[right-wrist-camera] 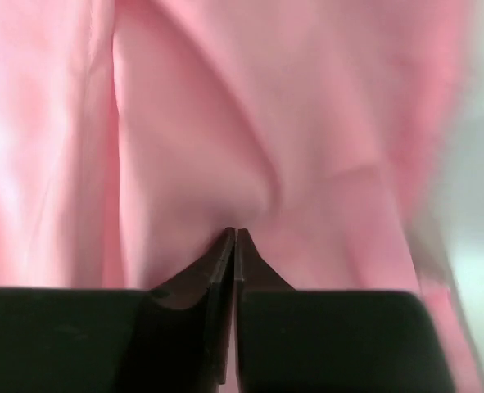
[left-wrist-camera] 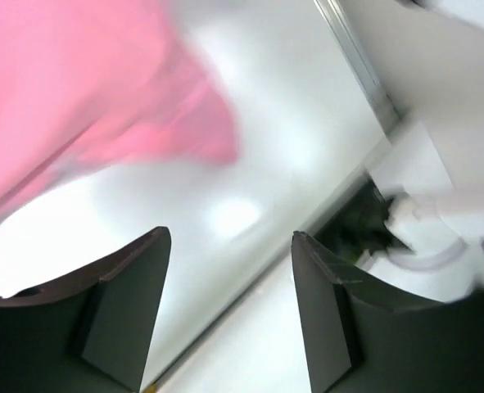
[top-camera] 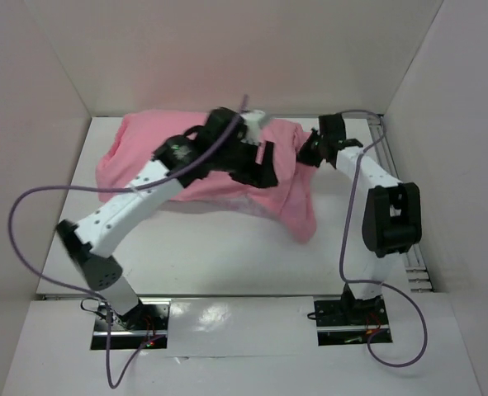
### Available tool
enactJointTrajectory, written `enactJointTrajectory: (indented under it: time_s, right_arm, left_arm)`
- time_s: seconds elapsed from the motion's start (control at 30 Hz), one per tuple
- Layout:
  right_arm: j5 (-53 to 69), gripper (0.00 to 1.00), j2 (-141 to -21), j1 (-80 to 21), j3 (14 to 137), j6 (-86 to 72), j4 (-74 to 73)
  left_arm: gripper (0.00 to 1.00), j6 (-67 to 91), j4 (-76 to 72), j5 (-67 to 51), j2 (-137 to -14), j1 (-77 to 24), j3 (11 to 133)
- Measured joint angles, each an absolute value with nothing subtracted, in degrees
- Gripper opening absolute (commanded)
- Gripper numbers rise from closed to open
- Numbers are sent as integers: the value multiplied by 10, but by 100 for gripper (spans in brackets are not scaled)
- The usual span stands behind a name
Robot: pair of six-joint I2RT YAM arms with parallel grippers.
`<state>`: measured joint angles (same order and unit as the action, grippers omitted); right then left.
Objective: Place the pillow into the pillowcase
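The pink satin pillowcase (top-camera: pixel 136 148) lies bulked up across the far half of the table, with a loose flap hanging toward the near right (top-camera: pixel 297 214). The white pillow does not show plainly; only a pale strip shows under the near pink edge (top-camera: pixel 227 204). My left gripper (top-camera: pixel 262 165) hovers over the right part of the pillowcase, open and empty (left-wrist-camera: pixel 231 237), with pink cloth (left-wrist-camera: pixel 78 82) to its upper left. My right gripper (top-camera: pixel 310 153) is at the pillowcase's far right edge. Its tips (right-wrist-camera: pixel 235 233) are shut on a fold of the pink cloth (right-wrist-camera: pixel 225 98).
White walls (top-camera: pixel 45 99) close in the table on the left, back and right. A metal rail (top-camera: pixel 413 264) runs along the right edge. The arm bases (top-camera: pixel 347 318) stand at the near edge. The right arm's base (left-wrist-camera: pixel 364 221) shows in the left wrist view.
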<state>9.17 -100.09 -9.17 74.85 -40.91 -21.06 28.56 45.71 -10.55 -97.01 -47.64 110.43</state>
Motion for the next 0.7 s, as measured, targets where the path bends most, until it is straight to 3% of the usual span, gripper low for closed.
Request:
enactJointTrajectory:
  time_s: [0.03,0.1,0.2,0.23,0.33,0.43,0.57,0.7]
  right_arm:
    - [89,34,-1024,-77,790,-403,-205]
    - [84,64,-1032,-45,818,-391,-190]
    - [76,84,-980,-4,774,-373,-193]
    - [74,84,-952,7,745,-368,-195]
    - [70,86,-867,18,666,-358,-211]
    - [72,86,-788,15,596,-352,-225]
    - [93,86,-725,14,533,-346,-243]
    - [116,87,-715,14,505,-337,-259]
  left_arm:
    - [73,293,458,-93,-931,-446,1079]
    - [73,319,464,-67,-860,-372,1016]
    - [75,356,472,-29,-760,-200,899]
    - [84,367,475,-28,-735,-132,859]
    - [88,394,487,-19,-678,61,731]
    - [91,402,496,-32,-648,187,642]
    - [97,408,477,-70,-625,302,562]
    - [100,411,398,-119,-609,350,469]
